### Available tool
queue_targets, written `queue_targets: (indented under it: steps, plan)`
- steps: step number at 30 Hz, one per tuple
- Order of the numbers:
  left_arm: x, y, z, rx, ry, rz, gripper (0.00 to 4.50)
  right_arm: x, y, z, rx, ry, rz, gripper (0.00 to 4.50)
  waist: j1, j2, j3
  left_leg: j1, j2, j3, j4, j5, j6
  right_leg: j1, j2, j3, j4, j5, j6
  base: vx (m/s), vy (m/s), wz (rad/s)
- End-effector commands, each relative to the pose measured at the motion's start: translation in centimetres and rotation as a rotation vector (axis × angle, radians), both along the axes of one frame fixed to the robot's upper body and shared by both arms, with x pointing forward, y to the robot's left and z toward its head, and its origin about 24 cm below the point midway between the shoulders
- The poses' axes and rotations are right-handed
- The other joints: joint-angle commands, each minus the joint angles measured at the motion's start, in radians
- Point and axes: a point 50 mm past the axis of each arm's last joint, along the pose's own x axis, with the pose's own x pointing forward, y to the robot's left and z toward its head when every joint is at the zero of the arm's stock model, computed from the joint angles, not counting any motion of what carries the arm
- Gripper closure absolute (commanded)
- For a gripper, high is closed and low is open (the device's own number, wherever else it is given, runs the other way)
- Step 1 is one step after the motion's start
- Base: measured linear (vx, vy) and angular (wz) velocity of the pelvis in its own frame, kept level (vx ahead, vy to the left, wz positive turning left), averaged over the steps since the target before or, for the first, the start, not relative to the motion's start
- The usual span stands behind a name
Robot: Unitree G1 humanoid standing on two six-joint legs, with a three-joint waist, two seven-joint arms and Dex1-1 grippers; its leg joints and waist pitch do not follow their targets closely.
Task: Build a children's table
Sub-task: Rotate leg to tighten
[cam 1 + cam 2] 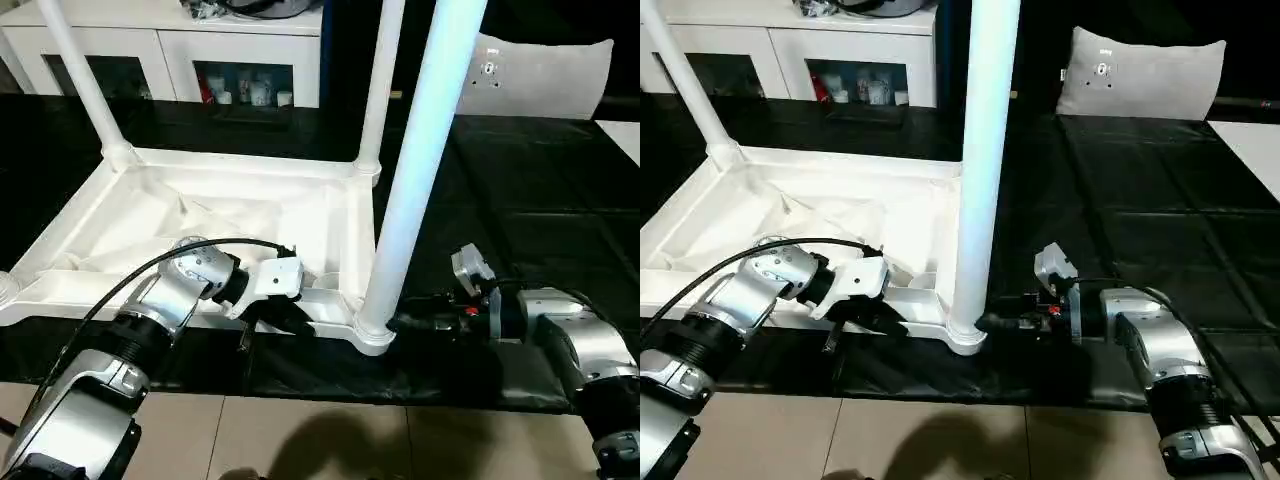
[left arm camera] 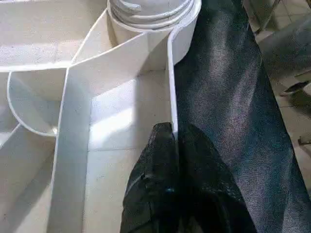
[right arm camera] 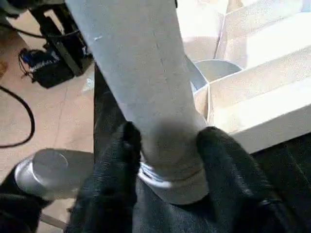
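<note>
One all-white smooth plastic children's table (image 1: 200, 215), lying top-down on a black wrinkled sheet (image 1: 520, 200); ribbed underside up, round corner sockets. Three long tapered round legs (image 1: 420, 160) stand upright in sockets. Left gripper (image 2: 176, 145), black fingers pressed together, pinches the thin near rim wall. Right gripper (image 3: 167, 145), jaws spread, clasps the nearest leg's base at its threaded socket.

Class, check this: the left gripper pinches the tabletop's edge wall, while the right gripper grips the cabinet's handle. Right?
Not quite. The right gripper grips the base of a leg, as the right wrist view shows. The left gripper does pinch the tabletop's edge wall.
</note>
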Motion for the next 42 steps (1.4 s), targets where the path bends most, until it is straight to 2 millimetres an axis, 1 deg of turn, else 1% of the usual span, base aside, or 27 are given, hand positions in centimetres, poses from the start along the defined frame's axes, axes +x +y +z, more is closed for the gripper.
queue_targets:
  steps: [1,4,7,8,9,10,12,15,17,18,21,23,25,28,29,30,31,32,33,34,35,37,38,39,40,41,42]
  plan:
    - [-1.1,-1.6,-0.9,0.014,0.024,-0.113,4.5,0.6,0.5,1.4,0.038,-0.061,-0.015,2.2,0.003,-0.01,-0.063,-0.002,0.035,-0.002,-0.064,-0.159,0.054,0.053,-0.074,0.039,-0.08,-0.29,-0.187,0.0,0.0,0.0]
    - [-1.1,-1.7,-1.0,0.01,0.023,-0.108,4.5,0.7,0.6,1.5,0.045,-0.075,-0.023,1.94,0.003,-0.008,-0.063,-0.002,0.035,-0.002,-0.064,-0.159,0.053,0.053,-0.074,0.039,-0.079,-0.279,-0.191,0.0,0.0,0.0]
    - [-1.2,-1.7,-1.0,0.01,0.022,-0.107,4.5,0.5,0.7,1.7,0.058,-0.079,0.003,1.61,0.007,-0.008,-0.064,0.001,0.035,-0.001,-0.064,-0.156,0.054,0.053,-0.075,0.039,-0.078,-0.263,-0.197,0.0,0.0,0.0]
    - [-1.2,-1.7,-1.0,0.011,0.021,-0.107,4.5,0.4,0.8,1.7,0.056,-0.081,0.015,1.61,0.009,-0.009,-0.066,0.0,0.036,-0.001,-0.062,-0.146,0.056,0.054,-0.074,0.04,-0.075,-0.239,-0.202,0.0,0.0,0.0]
    - [-1.1,-1.7,-1.0,0.011,0.02,-0.107,4.5,0.3,0.8,1.7,0.055,-0.082,0.023,1.38,0.012,-0.008,-0.066,0.0,0.037,-0.001,-0.062,-0.14,0.059,0.054,-0.074,0.04,-0.072,-0.219,-0.206,0.0,0.0,0.0]
    - [-1.1,-1.7,-1.0,0.013,0.019,-0.107,4.5,0.3,0.9,1.7,0.051,-0.084,0.022,1.38,0.014,-0.009,-0.066,0.0,0.037,-0.001,-0.062,-0.138,0.059,0.054,-0.074,0.04,-0.07,-0.207,-0.208,0.0,0.0,0.0]
    - [-1.1,-1.7,-1.0,0.013,0.018,-0.107,4.5,0.3,1.0,1.6,0.032,-0.118,0.019,1.17,0.015,-0.009,-0.066,0.0,0.036,-0.001,-0.062,-0.136,0.059,0.054,-0.075,0.04,-0.07,-0.204,-0.21,0.0,0.0,0.0]
    - [-1.1,-1.7,-1.0,0.013,0.015,-0.106,4.5,0.4,1.2,1.3,-0.002,-0.143,0.024,1.17,0.014,-0.01,-0.066,0.0,0.034,-0.001,-0.062,-0.142,0.052,0.054,-0.075,0.04,-0.071,-0.213,-0.207,0.0,0.0,0.0]
    - [-1.0,-1.7,-1.0,0.013,0.015,-0.105,4.5,0.2,1.3,1.1,0.01,-0.112,0.034,1.17,0.014,-0.009,-0.065,0.001,0.034,-0.001,-0.063,-0.147,0.052,0.055,-0.075,0.04,-0.072,-0.226,-0.204,0.0,0.0,0.0]
    - [-1.0,-1.7,-1.0,0.013,0.015,-0.104,4.5,0.2,1.3,1.2,0.015,-0.103,0.037,1.42,0.014,-0.011,-0.066,0.0,0.035,-0.001,-0.063,-0.145,0.054,0.056,-0.075,0.04,-0.072,-0.224,-0.203,0.0,0.0,0.0]
    - [-1.0,-1.6,-1.0,0.013,0.015,-0.101,4.5,0.1,1.3,1.2,0.022,-0.087,0.036,1.55,0.015,-0.01,-0.066,0.0,0.035,-0.001,-0.062,-0.143,0.057,0.055,-0.074,0.04,-0.071,-0.217,-0.205,0.0,0.0,0.0]
    - [-1.0,-1.6,-1.0,0.013,0.016,-0.1,4.5,0.0,1.3,1.2,0.026,-0.081,0.041,1.55,0.015,-0.01,-0.066,0.0,0.036,-0.001,-0.062,-0.143,0.057,0.055,-0.075,0.04,-0.071,-0.219,-0.205,0.0,0.0,0.0]
    - [-1.0,-1.6,-1.0,0.012,0.018,-0.097,4.5,-0.1,1.3,1.1,0.039,-0.063,0.044,1.92,0.015,-0.01,-0.066,0.0,0.035,-0.001,-0.062,-0.141,0.056,0.056,-0.075,0.04,-0.071,-0.216,-0.205,0.0,0.0,0.0]
    - [-1.0,-1.6,-1.1,0.005,0.026,-0.091,4.5,-0.3,1.5,1.2,0.066,-0.037,0.041,1.93,0.016,-0.01,-0.066,-0.001,0.035,-0.001,-0.062,-0.137,0.059,0.056,-0.075,0.039,-0.07,-0.212,-0.205,0.0,0.0,0.0]
    - [-1.0,-1.6,-1.1,0.004,0.027,-0.09,4.5,-0.3,1.5,1.2,0.067,-0.036,0.041,2.2,0.016,-0.009,-0.066,-0.001,0.034,-0.001,-0.061,-0.138,0.057,0.056,-0.074,0.039,-0.071,-0.216,-0.204,0.0,0.0,0.0]
    - [-1.0,-1.9,-1.0,-0.013,0.037,-0.069,4.5,-0.4,1.9,1.1,0.077,-0.02,0.03,2.28,0.016,-0.007,-0.066,0.0,0.034,-0.001,-0.062,-0.137,0.056,0.056,-0.074,0.039,-0.071,-0.216,-0.204,0.0,0.0,0.0]
    - [-1.0,-1.9,-1.0,-0.015,0.038,-0.067,4.5,-0.4,1.9,1.1,0.078,-0.019,0.029,2.29,0.016,-0.008,-0.065,0.0,0.035,-0.001,-0.062,-0.135,0.055,0.056,-0.074,0.04,-0.072,-0.215,-0.201,0.0,0.0,0.0]
    - [-0.8,-2.2,-1.0,-0.034,0.044,-0.033,4.5,-0.3,2.3,1.0,0.087,-0.008,-0.002,2.31,0.016,-0.009,-0.065,-0.001,0.034,-0.002,-0.063,-0.143,0.051,0.056,-0.074,0.039,-0.073,-0.233,-0.196,0.0,0.0,0.0]
    - [-0.3,-2.7,-0.9,-0.063,0.05,0.049,4.5,0.3,3.0,0.9,0.083,-0.02,-0.086,2.36,0.014,-0.008,-0.063,0.001,0.033,0.0,-0.064,-0.148,0.046,0.054,-0.074,0.04,-0.075,-0.25,-0.191,0.0,0.0,0.0]
    - [-0.3,-2.7,-0.9,-0.063,0.05,0.049,4.5,0.3,3.0,0.9,0.083,-0.02,-0.086,2.36,0.013,-0.008,-0.061,0.0,0.034,-0.001,-0.065,-0.151,0.041,0.053,-0.075,0.04,-0.076,-0.265,-0.188,0.0,0.0,0.0]
    - [-0.1,-3.0,-0.8,-0.072,0.051,0.087,4.5,0.6,3.2,0.8,0.076,-0.035,-0.128,2.41,0.009,-0.01,-0.059,0.001,0.031,-0.003,-0.068,-0.177,0.029,0.052,-0.077,0.038,-0.083,-0.336,-0.172,0.0,0.0,0.0]
    - [0.3,-3.9,-0.7,-0.104,0.046,0.171,4.5,1.9,3.7,0.5,0.036,-0.072,-0.279,2.42,-0.002,-0.011,-0.056,0.002,0.027,-0.006,-0.07,-0.201,0.009,0.047,-0.079,0.038,-0.093,-0.428,-0.143,0.0,0.0,0.0]
    - [0.6,-4.4,-0.7,-0.122,0.047,0.219,4.5,2.6,3.9,0.4,0.018,-0.075,-0.361,2.43,-0.007,-0.011,-0.056,0.0,0.026,-0.01,-0.072,-0.206,0.006,0.051,-0.079,0.036,-0.096,-0.458,-0.126,0.0,0.0,0.0]
    - [0.9,-5.1,-0.6,-0.14,0.047,0.272,4.5,3.4,4.0,0.3,-0.003,-0.073,-0.453,2.44,-0.014,-0.011,-0.056,-0.001,0.026,-0.009,-0.072,-0.202,0.002,0.049,-0.078,0.038,-0.094,-0.453,-0.126,0.0,0.0,0.0]
    - [0.9,-5.1,-0.6,-0.14,0.047,0.272,4.5,3.4,4.0,0.3,-0.003,-0.073,-0.453,2.45,-0.021,-0.011,-0.055,-0.002,0.025,-0.009,-0.071,-0.206,-0.001,0.047,-0.076,0.037,-0.094,-0.453,-0.128,0.0,0.0,0.0]
    - [1.3,-6.2,-0.6,-0.166,0.05,0.354,4.5,4.4,4.2,0.1,-0.023,-0.042,-0.594,2.45,-0.031,-0.013,-0.057,-0.002,0.021,-0.009,-0.069,-0.201,0.006,0.05,-0.075,0.037,-0.097,-0.446,-0.125,0.0,0.0,0.0]
    - [1.4,-6.4,-0.5,-0.171,0.05,0.373,4.5,4.7,4.2,0.1,-0.027,-0.036,-0.628,2.45,-0.036,-0.011,-0.057,-0.001,0.022,-0.008,-0.067,-0.196,0.004,0.047,-0.074,0.038,-0.094,-0.427,-0.136,0.0,0.0,0.0]
